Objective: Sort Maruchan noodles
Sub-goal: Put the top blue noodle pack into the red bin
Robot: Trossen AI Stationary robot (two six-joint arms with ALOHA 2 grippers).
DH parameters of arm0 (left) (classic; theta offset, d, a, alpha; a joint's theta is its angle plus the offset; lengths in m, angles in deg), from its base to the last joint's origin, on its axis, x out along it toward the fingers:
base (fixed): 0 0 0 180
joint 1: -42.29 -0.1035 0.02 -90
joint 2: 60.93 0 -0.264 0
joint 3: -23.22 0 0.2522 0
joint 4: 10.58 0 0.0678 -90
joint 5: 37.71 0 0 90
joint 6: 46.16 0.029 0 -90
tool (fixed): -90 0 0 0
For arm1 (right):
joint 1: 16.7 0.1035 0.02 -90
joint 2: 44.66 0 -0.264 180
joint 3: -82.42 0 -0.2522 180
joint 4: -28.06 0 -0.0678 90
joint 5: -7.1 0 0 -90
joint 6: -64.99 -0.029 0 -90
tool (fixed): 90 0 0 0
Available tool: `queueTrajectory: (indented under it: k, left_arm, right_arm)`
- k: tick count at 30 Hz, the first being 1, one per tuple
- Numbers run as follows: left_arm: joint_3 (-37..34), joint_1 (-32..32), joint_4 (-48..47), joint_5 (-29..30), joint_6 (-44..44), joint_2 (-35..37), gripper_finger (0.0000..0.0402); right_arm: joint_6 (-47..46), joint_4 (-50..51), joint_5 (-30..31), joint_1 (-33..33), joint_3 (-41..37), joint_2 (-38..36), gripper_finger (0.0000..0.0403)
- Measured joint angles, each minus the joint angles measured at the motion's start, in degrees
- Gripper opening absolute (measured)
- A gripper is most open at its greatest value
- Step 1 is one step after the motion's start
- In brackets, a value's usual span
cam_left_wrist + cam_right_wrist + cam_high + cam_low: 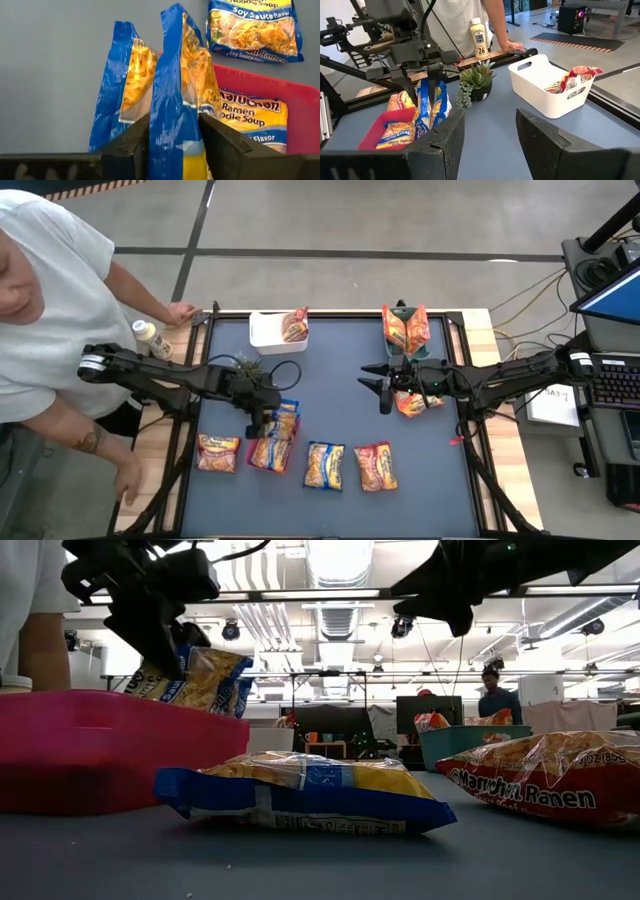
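One blue-trimmed crinkly plastic ramen packet hangs between the fingers of the left gripper, which is partly closed and pinches it at one short end. The long axis of the packet runs away from the fingers, downward toward the flat red plastic tray directly beneath. One more blue-trimmed packet already lies in that tray. By judgement, the coming move is a release, so the deciding relation is that the held packet hangs above the tray, not beside it.

The left arm reaches in from the left edge of the dark table, wrist turned down over the near-left area. Loose packets lie in a row along the near edge, to the right of the tray.

The right gripper hovers right of centre with fingers parted and nothing between them. A white plastic bin with one orange-red packet stands at the far left; a small green plant stands near it.
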Motion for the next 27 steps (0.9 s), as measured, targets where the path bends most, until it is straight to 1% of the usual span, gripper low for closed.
queueTrajectory:
  k: [6, 10, 13, 16, 18, 21, 24, 27]
  left_arm:
    - [0.6, 0.0, -1.5, 1.0, 0.0, 0.4, 0.0201]
    - [3.6, 0.1, -5.4, 1.5, 0.1, 0.4, 0.0241]
    - [5.6, 0.1, -8.6, 1.5, 0.5, 0.5, 0.0258]
    - [7.8, 0.2, -12.6, 1.3, 0.7, 0.5, 0.0261]
    - [9.4, 0.4, -15.1, 1.2, -0.8, 0.5, 0.0258]
    - [11.3, 1.3, -16.9, 0.9, -3.8, 0.5, 0.0246]
    - [12.2, 3.8, -18.1, 1.1, -3.9, 0.9, 0.0231]
    - [12.6, 6.3, -17.9, 4.2, -2.7, 2.1, 0.0214]
  right_arm:
    - [-0.1, -0.5, 0.0, 0.0, 0.2, 0.0, 0.0167]
    - [-1.4, -0.5, 0.0, 0.0, 0.3, 0.0, 0.0168]
    - [-1.5, -0.5, 0.0, 0.0, 0.3, 0.0, 0.0169]
    - [-1.5, -0.5, 0.0, 0.0, 0.3, 0.0, 0.0169]
    - [-1.5, -0.5, 0.0, 0.0, 0.3, 0.0, 0.0169]
    - [-1.9, -0.4, 0.0, 0.0, 0.3, 0.0, 0.0169]
    - [-2.4, -0.4, 0.0, 0.0, 0.3, 0.0, 0.0169]
    - [-2.4, -0.4, 0.0, 0.0, 0.3, 0.0, 0.0169]
